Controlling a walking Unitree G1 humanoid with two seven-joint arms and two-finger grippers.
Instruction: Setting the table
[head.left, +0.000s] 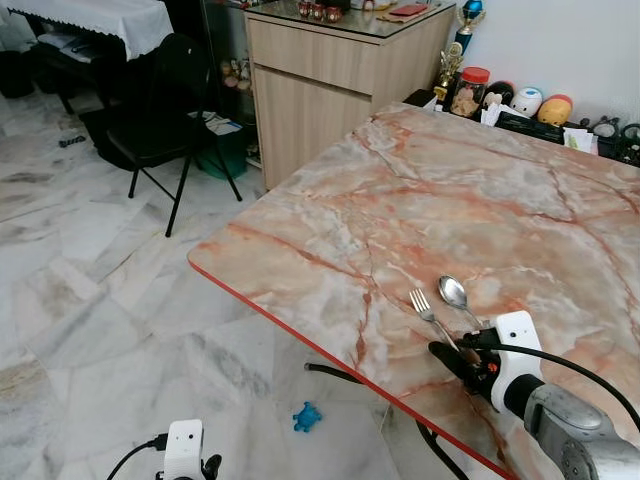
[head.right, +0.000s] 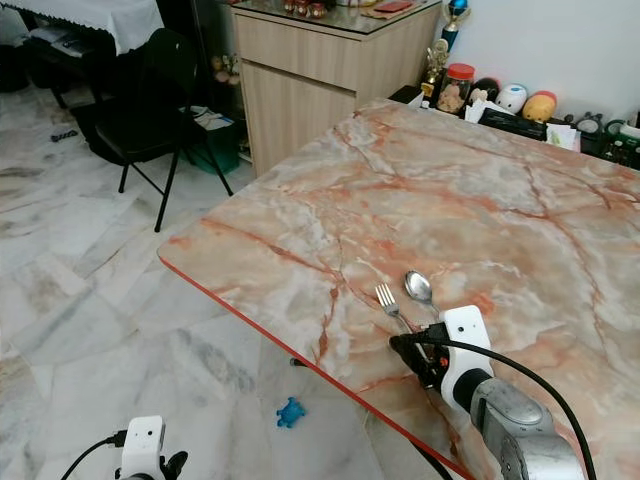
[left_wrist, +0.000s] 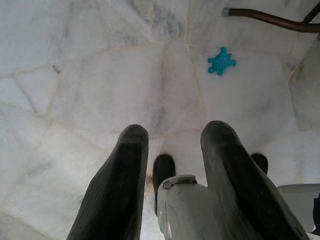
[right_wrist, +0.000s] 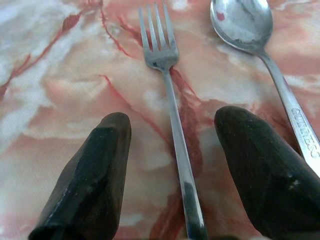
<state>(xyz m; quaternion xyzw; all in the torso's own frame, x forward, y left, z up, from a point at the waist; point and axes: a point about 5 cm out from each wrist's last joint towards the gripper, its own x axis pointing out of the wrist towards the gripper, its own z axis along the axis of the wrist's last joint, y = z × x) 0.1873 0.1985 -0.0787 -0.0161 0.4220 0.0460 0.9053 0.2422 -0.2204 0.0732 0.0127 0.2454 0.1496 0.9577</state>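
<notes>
Counter (head.left: 420, 200): pink-and-white marbled top with a red edge, filling the right of the head views.
Fork (head.left: 424, 305): flat on the counter at lower right, tines toward the frame's top.
Spoon (head.left: 455, 293): flat just beside the fork, on its right, roughly parallel.
Far edge: jars and small ornaments (head.left: 510, 100) in a row, upper right.
Floor (head.left: 100, 320): pale marble tiles; small blue toy (head.left: 307, 416) at lower centre.

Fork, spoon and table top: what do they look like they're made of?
Fork: polished metal, probably stainless steel; it mirrors the light.
Spoon: the same shiny metal, its bowl slightly smudged, with lettering stamped in the handle.
Table top: pink-orange marble pattern with red veins and a smooth sheen. The thin red edge suggests laminate rather than stone, though I can't be sure.
</notes>
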